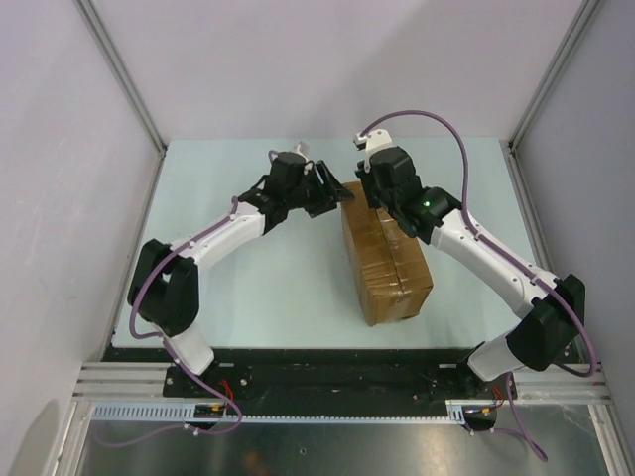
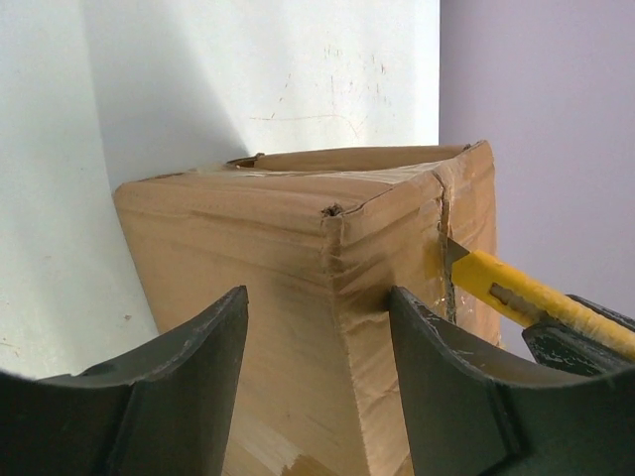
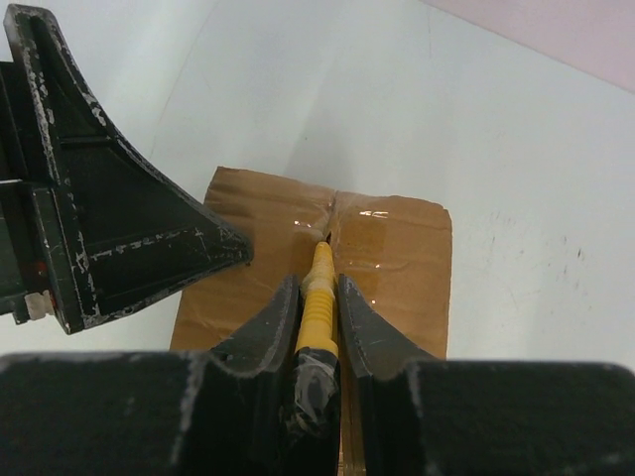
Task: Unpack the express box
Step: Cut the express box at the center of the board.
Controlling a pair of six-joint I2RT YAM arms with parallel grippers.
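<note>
So the express box (image 1: 385, 263) sits on the tabletop (image 1: 248, 278) just 3 o'clock of centre, right jaws clamping the yellow knife (image 3: 319, 288), blade in its 12 o'clock end seam, left jaws released.

Brown express box (image 1: 385, 263), yellow knife (image 2: 506, 288), pale green table (image 1: 258, 268)

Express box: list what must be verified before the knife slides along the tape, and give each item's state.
1. Grip: yellow utility knife clamped in right end effector: ok.
2. Aim: blade tip on the tape seam of the express box: ok.
3. Left end effector open, straddling a box corner: ok.
4. Left end effector actually bracing the box: cannot tell.
5. Left end effector apart from the blade: ok.
6. Box flat on the table: ok.
</note>
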